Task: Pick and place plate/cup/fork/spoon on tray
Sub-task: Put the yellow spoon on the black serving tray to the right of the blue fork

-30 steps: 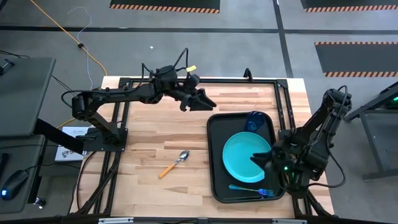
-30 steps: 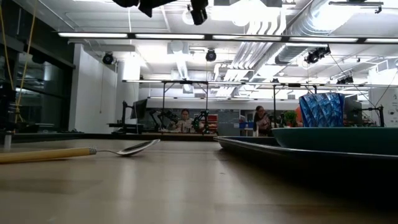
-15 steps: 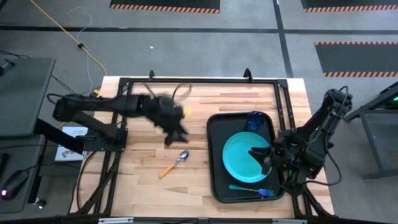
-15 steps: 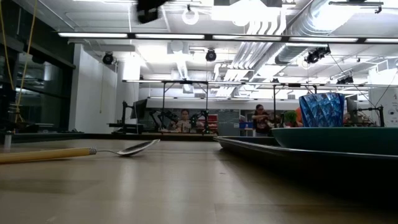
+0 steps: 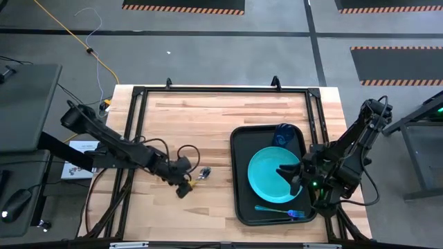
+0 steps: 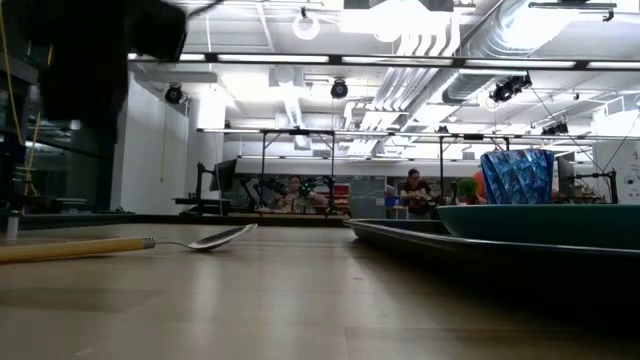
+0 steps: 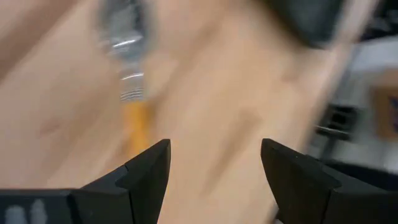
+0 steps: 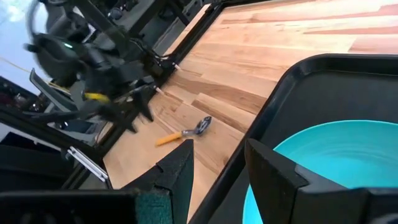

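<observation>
The spoon (image 5: 203, 173) lies flat on the wooden table left of the tray; its orange handle (image 7: 134, 119) and metal bowl (image 6: 221, 236) show. My left gripper (image 7: 214, 167) hangs open above the handle and slants down at it without touching; in the high view the left gripper (image 5: 184, 185) covers the handle. The black tray (image 5: 241, 207) carries the turquoise plate (image 5: 266, 173), the blue cup (image 5: 283, 133) and the teal-handled fork (image 5: 275, 209). My right gripper (image 8: 214, 171) stands open above the plate's near right part, with nothing between its fingers.
A black frame (image 5: 208, 88) runs along the table's far and side edges. Bare wood lies between the spoon and the far edge. In the low view the left arm (image 6: 92, 70) shows as a dark blur at upper left, and people sit in the room behind.
My left gripper has swung from the table's far middle toward the near edge and down, tipping from nearly level to slanting downward, and now hangs over the spoon's handle. Its fingers have stayed open. The spoon has not moved.
</observation>
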### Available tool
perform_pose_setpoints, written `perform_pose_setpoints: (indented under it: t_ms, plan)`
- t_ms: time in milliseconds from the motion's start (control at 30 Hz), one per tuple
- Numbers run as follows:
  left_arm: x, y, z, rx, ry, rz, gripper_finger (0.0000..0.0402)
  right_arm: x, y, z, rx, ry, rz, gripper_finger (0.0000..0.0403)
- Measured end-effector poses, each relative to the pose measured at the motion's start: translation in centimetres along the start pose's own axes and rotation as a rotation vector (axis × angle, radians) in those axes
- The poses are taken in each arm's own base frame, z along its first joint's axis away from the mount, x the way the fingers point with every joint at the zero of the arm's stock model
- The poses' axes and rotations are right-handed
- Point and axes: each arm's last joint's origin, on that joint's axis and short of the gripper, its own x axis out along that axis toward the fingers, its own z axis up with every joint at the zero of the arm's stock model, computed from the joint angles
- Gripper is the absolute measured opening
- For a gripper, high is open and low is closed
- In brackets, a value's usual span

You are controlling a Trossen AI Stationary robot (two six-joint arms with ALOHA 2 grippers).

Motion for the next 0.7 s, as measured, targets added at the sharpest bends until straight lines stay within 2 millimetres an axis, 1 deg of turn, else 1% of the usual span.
perform_pose_setpoints:
  t_ms: [67, 133, 267, 367, 500, 600, 700]
  plan:
    - [0.7, 1.1, -0.3, -0.041, -0.008, 0.067, 0.0239, 0.0, 0.0, 0.0, -0.007, 0.005, -0.001, 0.0136]
    - [1.0, 1.8, -0.3, -0.047, 0.011, 0.133, 0.0239, 0.0, 0.0, 0.0, -0.01, 0.005, -0.003, 0.0136]
    - [1.9, 0.9, 0.2, -0.008, 0.049, 0.195, 0.0233, 0.0, 0.0, 0.0, -0.011, 0.011, -0.005, 0.0136]
    - [3.1, -0.2, 0.7, 0.018, 0.075, 0.271, 0.0225, 0.0, -0.1, 0.0, -0.012, 0.014, -0.007, 0.0136]
    - [5.6, -0.9, 1.0, 0.029, 0.108, 0.393, 0.0214, 0.0, -0.1, 0.0, -0.015, 0.018, -0.01, 0.0136]
    - [7.6, -0.8, 1.2, 0.023, 0.125, 0.45, 0.0208, 0.0, -0.1, -0.1, -0.017, 0.031, -0.013, 0.0136]
    - [9.0, -0.6, 1.2, 0.009, 0.135, 0.499, 0.0203, 0.0, -0.1, -0.1, -0.018, 0.032, -0.014, 0.0136]
